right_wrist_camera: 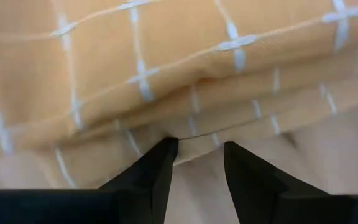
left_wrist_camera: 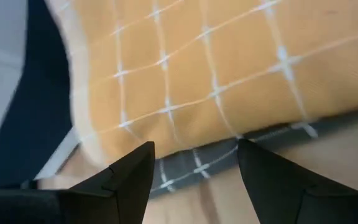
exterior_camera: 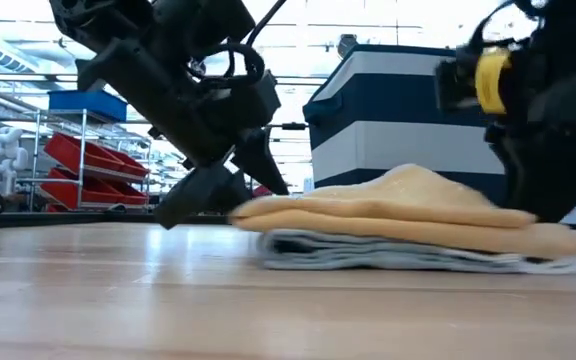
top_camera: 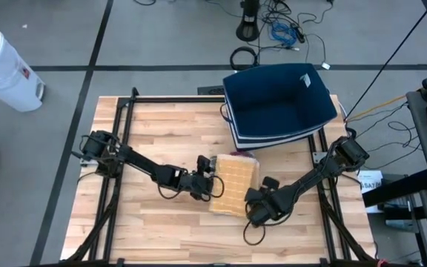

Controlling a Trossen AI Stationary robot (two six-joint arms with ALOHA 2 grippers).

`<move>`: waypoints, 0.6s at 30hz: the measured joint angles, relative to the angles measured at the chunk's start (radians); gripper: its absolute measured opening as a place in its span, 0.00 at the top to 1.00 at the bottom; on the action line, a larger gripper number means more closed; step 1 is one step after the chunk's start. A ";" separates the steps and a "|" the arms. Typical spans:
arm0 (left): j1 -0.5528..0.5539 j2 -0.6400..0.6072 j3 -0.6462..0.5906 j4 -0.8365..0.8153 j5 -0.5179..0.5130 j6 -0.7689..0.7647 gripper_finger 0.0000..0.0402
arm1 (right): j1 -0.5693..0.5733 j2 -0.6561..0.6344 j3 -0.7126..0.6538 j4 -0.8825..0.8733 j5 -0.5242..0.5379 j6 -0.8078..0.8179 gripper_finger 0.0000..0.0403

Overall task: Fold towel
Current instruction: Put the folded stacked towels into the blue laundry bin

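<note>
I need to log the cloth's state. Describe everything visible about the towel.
The towel is soft woven cloth, orange with a thin white grid, with a separate grey towel under it. It lies folded in a compact, slightly humped stack on the wooden table, just in front of the dark blue bin. The left gripper, open, sits at one edge; the right gripper is at the opposite edge.

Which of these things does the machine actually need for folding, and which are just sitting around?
In use:
- orange checked towel
- left claw, open at the towel's edge
- right claw, at the opposite edge
- wooden table

Just around:
- blue bin
- white container
- floor cables
</note>
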 joint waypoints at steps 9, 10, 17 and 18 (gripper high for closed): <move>-0.032 -0.018 0.000 -0.061 -0.392 0.094 0.41 | -0.001 0.015 0.037 0.540 0.002 -0.292 0.67; -0.032 -0.026 0.000 -0.062 -0.399 0.095 0.41 | -0.002 0.013 0.037 0.575 0.007 -0.326 0.67; -0.026 -0.111 0.002 -0.096 -0.448 0.058 0.41 | 0.013 -0.097 0.037 0.367 0.026 -0.292 0.67; -0.025 -0.125 0.002 -0.091 -0.410 0.035 0.41 | 0.021 -0.116 0.037 0.303 0.061 -0.273 0.67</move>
